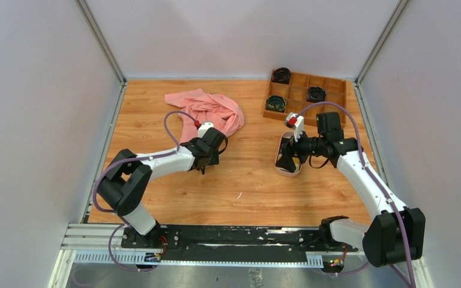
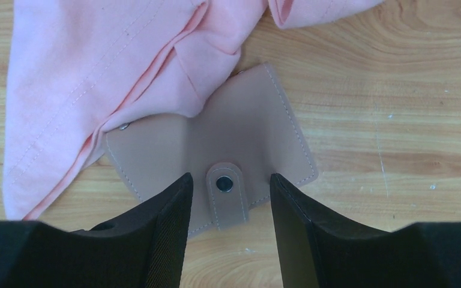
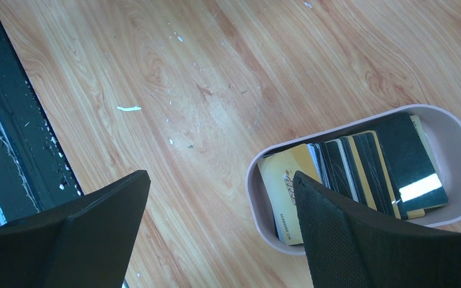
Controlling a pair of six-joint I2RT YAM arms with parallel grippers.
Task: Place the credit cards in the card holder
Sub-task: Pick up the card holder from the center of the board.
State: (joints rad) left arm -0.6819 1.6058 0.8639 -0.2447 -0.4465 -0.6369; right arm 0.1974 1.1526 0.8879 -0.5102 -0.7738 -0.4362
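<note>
The card holder [image 2: 240, 132] is a tan flat wallet lying on the wood, its snap tab and dark stud [image 2: 224, 183] towards me. A pink cloth covers its upper left corner. My left gripper [image 2: 229, 192] is open just above it, one finger on each side of the snap tab, holding nothing. The credit cards lie stacked in an oval pinkish tray [image 3: 456, 129]: a yellow-gold one [image 3: 279, 177] and several black ones [image 3: 396, 156]. My right gripper [image 3: 221, 180] is open and empty, one finger over the tray's end, the other over bare wood.
The pink cloth [image 1: 207, 111] lies bunched at the back centre, beyond the left gripper [image 1: 207, 161]. A wooden compartment box [image 1: 305, 96] with black coiled items stands at the back right. The tray [image 1: 288, 172] sits under the right gripper [image 1: 288, 157]. Walls enclose the table.
</note>
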